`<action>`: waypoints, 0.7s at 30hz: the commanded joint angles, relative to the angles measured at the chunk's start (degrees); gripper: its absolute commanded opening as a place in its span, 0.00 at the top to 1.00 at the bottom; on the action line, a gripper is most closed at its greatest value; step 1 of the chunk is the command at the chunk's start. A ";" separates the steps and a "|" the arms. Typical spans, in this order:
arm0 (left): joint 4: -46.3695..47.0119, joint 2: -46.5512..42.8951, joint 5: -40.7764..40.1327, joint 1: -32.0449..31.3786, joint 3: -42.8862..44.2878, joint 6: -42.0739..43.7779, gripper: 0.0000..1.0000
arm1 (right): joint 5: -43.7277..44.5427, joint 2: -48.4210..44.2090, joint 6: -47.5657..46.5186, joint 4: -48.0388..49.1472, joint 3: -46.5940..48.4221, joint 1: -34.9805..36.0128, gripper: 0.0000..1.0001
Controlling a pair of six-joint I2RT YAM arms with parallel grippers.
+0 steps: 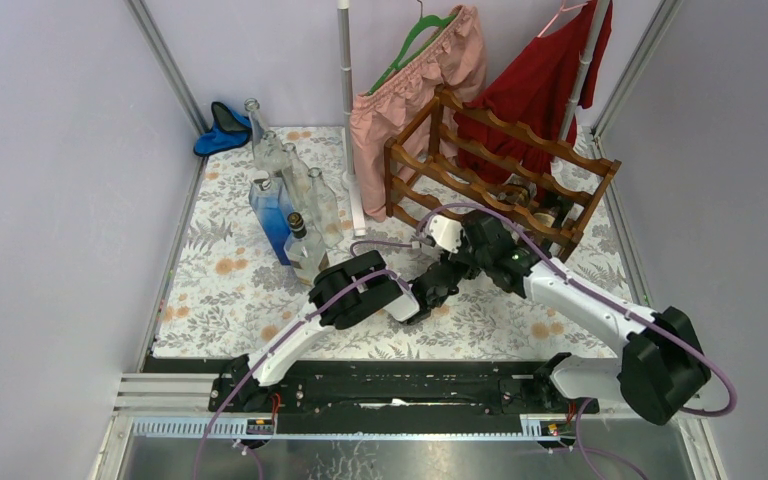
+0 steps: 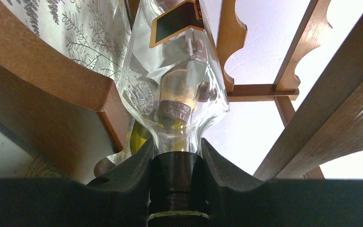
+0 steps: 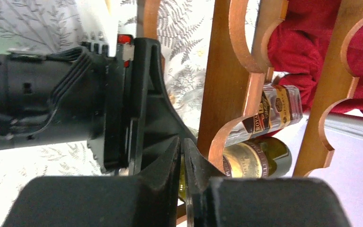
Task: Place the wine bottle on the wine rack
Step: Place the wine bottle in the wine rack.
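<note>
My left gripper (image 2: 176, 147) is shut on the dark capped neck of a clear wine bottle (image 2: 175, 71). The bottle's body reaches in between the rails of the reddish-brown wine rack (image 2: 38, 80). In the right wrist view the same clear bottle (image 3: 274, 111) lies in a scalloped rail of the wine rack (image 3: 222, 71), just above a green bottle (image 3: 255, 158). My right gripper (image 3: 182, 147) is shut on nothing, its tips beside the left gripper's black body. From above, both grippers (image 1: 460, 265) (image 1: 475, 235) meet at the front of the wine rack (image 1: 500, 165).
A blue bottle (image 1: 272, 215) and several clear bottles (image 1: 305, 185) stand on the floral cloth at the left. Pink shorts (image 1: 410, 110) and a red garment (image 1: 540, 90) hang behind the rack. A blue object (image 1: 222, 130) lies in the far left corner.
</note>
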 commanded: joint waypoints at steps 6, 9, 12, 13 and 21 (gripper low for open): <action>9.65 -0.29 0.80 0.39 0.42 -1.31 0.71 | 9.61 5.00 -4.64 12.30 -3.34 1.41 0.89; 10.10 -0.42 0.80 0.39 -0.20 -1.47 0.70 | 12.02 6.51 -5.86 14.66 -4.73 1.90 0.89; 10.43 -0.66 0.85 0.40 -0.79 -1.54 0.68 | 13.66 7.59 -6.81 15.66 -5.59 2.14 0.89; 10.54 -0.71 0.93 0.38 -0.89 -1.64 0.68 | 14.12 7.90 -7.05 17.55 -5.79 2.18 0.89; 11.39 -0.90 1.15 0.38 -2.06 -2.11 0.68 | 15.78 10.29 -7.77 18.50 -5.75 2.23 0.89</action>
